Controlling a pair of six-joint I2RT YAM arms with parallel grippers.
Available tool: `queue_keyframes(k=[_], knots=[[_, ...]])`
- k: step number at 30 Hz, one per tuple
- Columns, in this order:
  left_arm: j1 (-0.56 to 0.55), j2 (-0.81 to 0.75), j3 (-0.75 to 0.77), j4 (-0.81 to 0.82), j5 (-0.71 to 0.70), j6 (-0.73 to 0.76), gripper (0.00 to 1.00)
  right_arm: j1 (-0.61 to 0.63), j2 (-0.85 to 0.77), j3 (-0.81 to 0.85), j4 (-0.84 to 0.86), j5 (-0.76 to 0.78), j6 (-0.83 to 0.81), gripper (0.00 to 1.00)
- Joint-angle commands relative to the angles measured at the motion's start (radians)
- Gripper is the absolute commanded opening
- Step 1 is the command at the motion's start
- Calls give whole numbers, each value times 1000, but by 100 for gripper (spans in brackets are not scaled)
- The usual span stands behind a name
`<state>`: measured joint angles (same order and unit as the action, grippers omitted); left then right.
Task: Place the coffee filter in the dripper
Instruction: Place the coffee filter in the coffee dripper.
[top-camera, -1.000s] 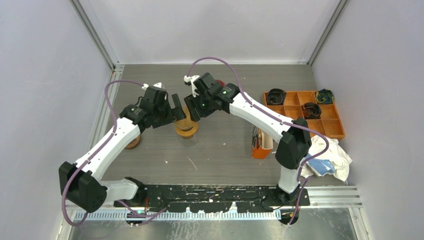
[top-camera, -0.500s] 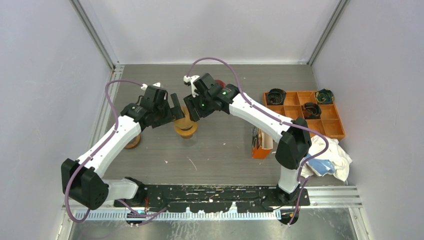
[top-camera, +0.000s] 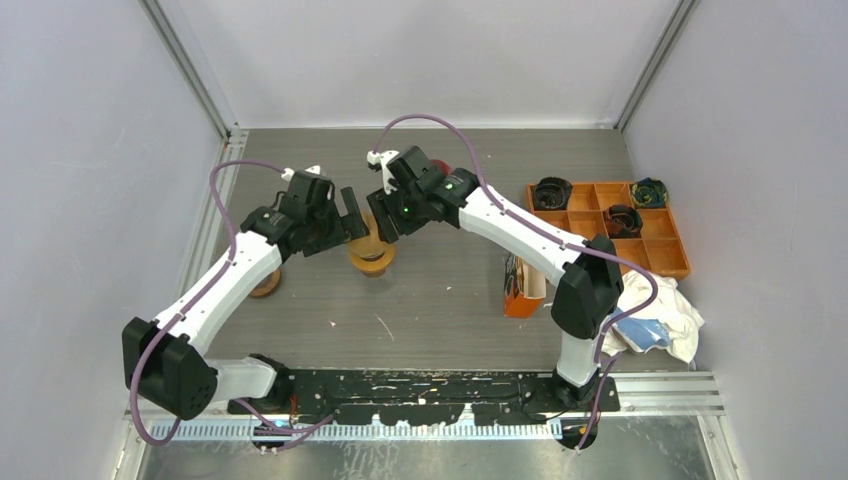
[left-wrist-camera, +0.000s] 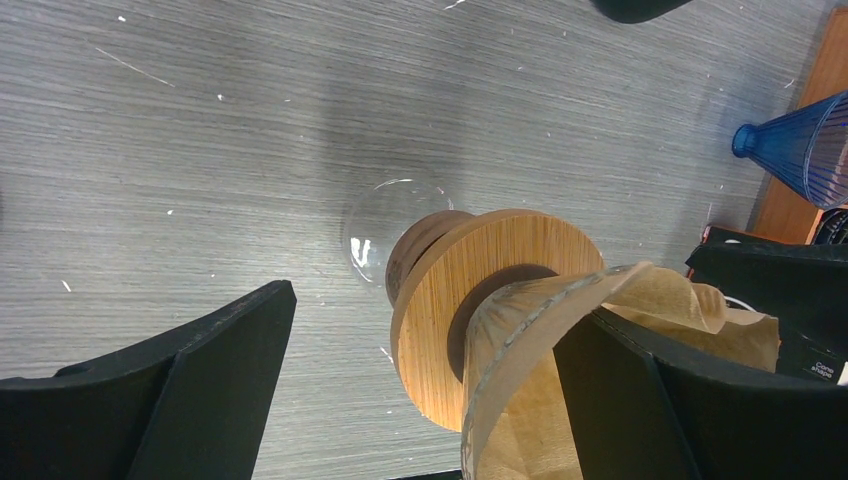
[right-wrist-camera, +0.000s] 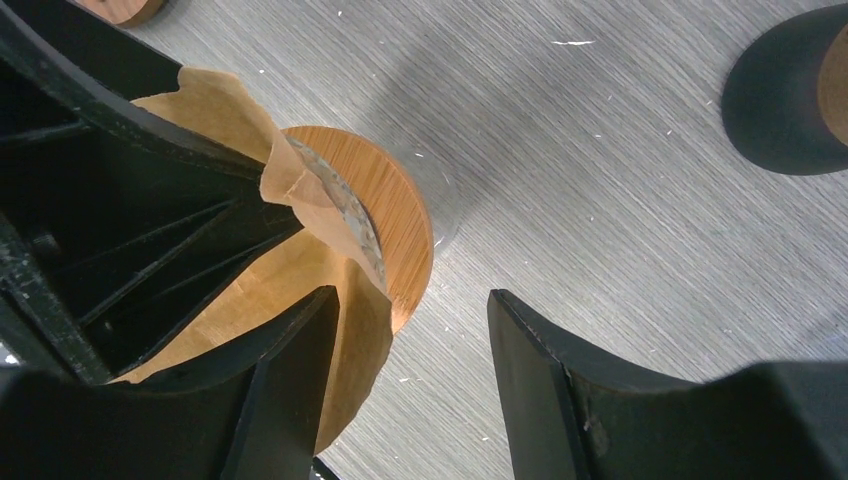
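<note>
Left pincer (left-wrist-camera: 428, 310), spread wide, seemed to have one finger in the filter (left-wrist-camera: 510, 400); right pincer (right-wrist-camera: 412, 295), spread too, sat opposite.

Robotics laboratory test cell: a grey wood-grain desk (top-camera: 440, 300) is closed in on three sides by plain pale panels (top-camera: 90, 150) held in aluminium posts (top-camera: 185, 65). Two white-and-black machines, the left arm (top-camera: 225, 285) and the right arm (top-camera: 520, 225), are bolted to a black mounting plate (top-camera: 430, 385) on a metal rail (top-camera: 670, 385) at the near edge, and purple cables (top-camera: 430, 119) are looped from their wrists. An orange compartment tray (top-camera: 672, 262) of small dark parts and a crumpled cloth (top-camera: 670, 305) are kept at the right; a wooden-collared dripper (top-camera: 372, 257) is set at mid-desk.
</note>
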<state>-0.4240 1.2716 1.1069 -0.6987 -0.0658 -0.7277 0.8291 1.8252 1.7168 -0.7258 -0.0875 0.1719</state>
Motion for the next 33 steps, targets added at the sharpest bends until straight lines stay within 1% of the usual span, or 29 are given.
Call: queue_keyframes(k=[1, 16, 26, 33], knots=[[8, -34, -3, 24, 6, 19, 99, 4, -87, -7, 63, -18, 11, 63], [8, -81, -13, 25, 21, 27, 99, 4, -158, -66, 126, -10, 18, 65], [8, -109, -5, 4, 37, 27, 99, 4, -147, -71, 124, -28, 14, 65], [8, -151, 3, -29, 23, 34, 99, 4, -151, -72, 123, -22, 10, 65]])
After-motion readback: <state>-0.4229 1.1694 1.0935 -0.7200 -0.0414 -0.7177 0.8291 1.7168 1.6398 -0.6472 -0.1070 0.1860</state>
